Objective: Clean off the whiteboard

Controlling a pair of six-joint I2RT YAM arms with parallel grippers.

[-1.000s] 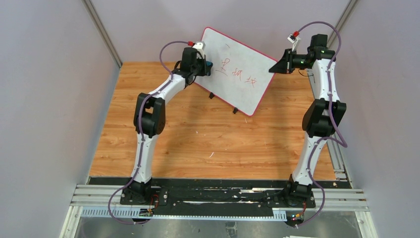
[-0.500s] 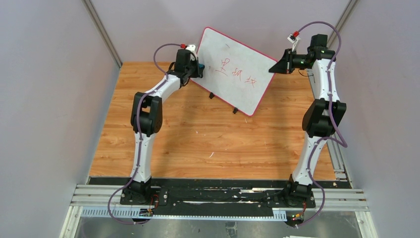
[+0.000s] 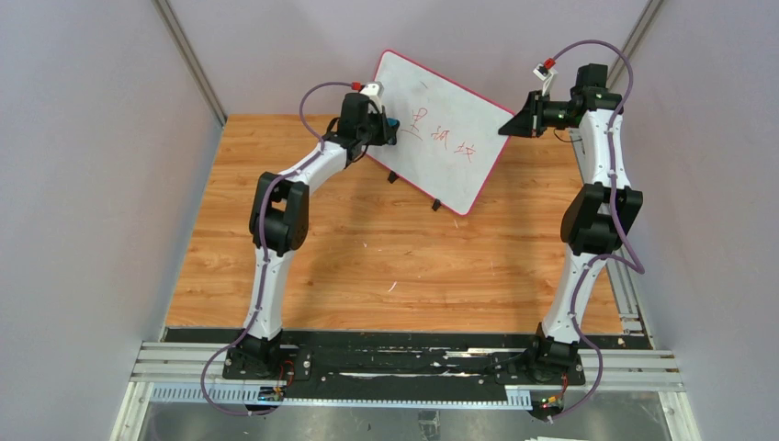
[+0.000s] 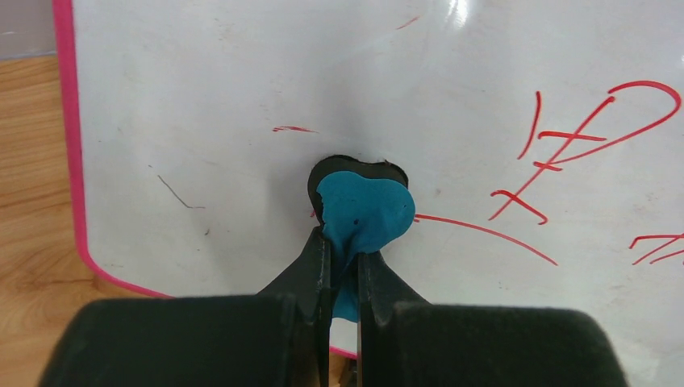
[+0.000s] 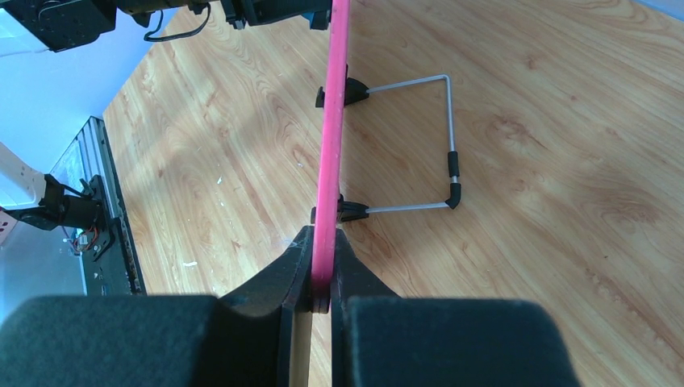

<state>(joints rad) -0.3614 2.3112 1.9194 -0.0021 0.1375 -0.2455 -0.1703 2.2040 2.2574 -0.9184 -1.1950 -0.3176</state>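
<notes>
The whiteboard (image 3: 450,129) stands tilted at the back of the table, white with a pink rim and red handwriting (image 3: 444,133) across its middle. My left gripper (image 3: 384,124) is shut on the blue-and-black eraser (image 4: 363,211) and presses it against the board's left part, just left of the writing (image 4: 581,145). My right gripper (image 3: 511,124) is shut on the board's right pink edge (image 5: 332,161) and holds it up. The board's black feet and wire stand (image 5: 419,145) show in the right wrist view.
The wooden table (image 3: 386,266) lies under the board. Grey walls stand close at the left and right. A black rail with both arm bases (image 3: 404,363) runs along the near edge.
My left gripper swung left towards the board's edge with the eraser, then came back right towards the writing. The right arm and the board have not moved.
</notes>
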